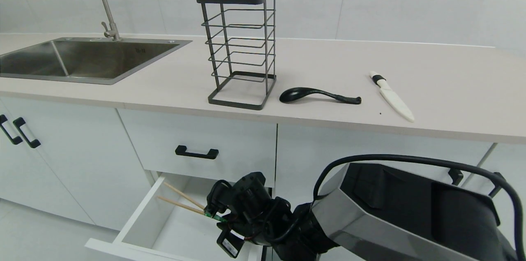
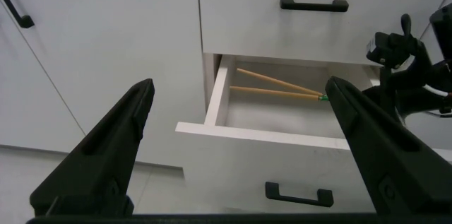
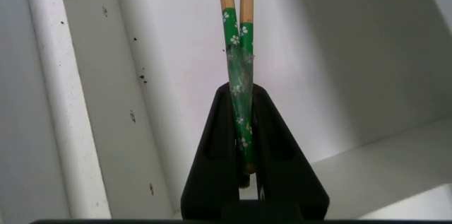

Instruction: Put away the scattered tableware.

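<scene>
**While the chopsticks hang over the open drawer, a spoon and a knife lie on the counter**

Where your right gripper (image 1: 213,213) sits low in front of the cabinet, its jaws are closed on a pair of wooden chopsticks (image 1: 183,202). They pinch the green, flower-patterned ends. From there the two sticks run out over the inside of the open white drawer (image 1: 139,211) and splay slightly apart toward their far tips. You cannot tell from these views whether the tips touch the drawer floor.

Your left gripper (image 2: 240,86) faces the cabinet front with its jaws spread wide and nothing between them. The pulled-out drawer and the chopsticks lie ahead of it.

Up on the countertop (image 1: 328,59), a black spoon (image 1: 318,95) lies just beside the base of the black wire rack (image 1: 240,43), its bowl toward the rack and its handle pointing away. A white knife (image 1: 391,95) with a dark band on its handle lies farther to the right, apart from the spoon. The steel sink (image 1: 82,57) and its faucet (image 1: 96,2) are at the left end.
</scene>
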Controlling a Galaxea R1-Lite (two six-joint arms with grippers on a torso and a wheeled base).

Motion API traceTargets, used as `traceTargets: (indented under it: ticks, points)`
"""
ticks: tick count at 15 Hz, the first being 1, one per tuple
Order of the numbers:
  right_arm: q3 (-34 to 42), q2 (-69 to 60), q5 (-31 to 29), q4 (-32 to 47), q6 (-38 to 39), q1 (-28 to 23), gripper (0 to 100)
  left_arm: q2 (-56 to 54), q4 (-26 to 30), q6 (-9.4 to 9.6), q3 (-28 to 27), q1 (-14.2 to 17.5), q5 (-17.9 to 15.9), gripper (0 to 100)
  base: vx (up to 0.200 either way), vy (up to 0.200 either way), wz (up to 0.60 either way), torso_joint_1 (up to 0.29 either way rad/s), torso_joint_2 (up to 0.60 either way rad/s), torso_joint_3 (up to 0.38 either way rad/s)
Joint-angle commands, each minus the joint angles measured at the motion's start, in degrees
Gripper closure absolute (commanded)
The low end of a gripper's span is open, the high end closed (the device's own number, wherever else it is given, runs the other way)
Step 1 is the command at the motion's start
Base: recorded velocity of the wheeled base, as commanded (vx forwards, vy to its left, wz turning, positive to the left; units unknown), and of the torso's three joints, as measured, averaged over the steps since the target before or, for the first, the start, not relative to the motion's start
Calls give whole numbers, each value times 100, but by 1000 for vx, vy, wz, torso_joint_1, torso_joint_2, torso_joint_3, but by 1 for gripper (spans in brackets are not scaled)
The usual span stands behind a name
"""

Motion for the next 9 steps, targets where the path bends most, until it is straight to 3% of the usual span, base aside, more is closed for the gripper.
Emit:
traceTargets:
  ticks: [1,9]
  points:
    - [-152,181,4,52,-1,-10,100,7,-2,0,0,0,1,0,0,0,0,0,0,0]
    - [-557,401,92,483,-27,-45,100,7,-2,0,0,0,1,0,0,0,0,0,0,0]
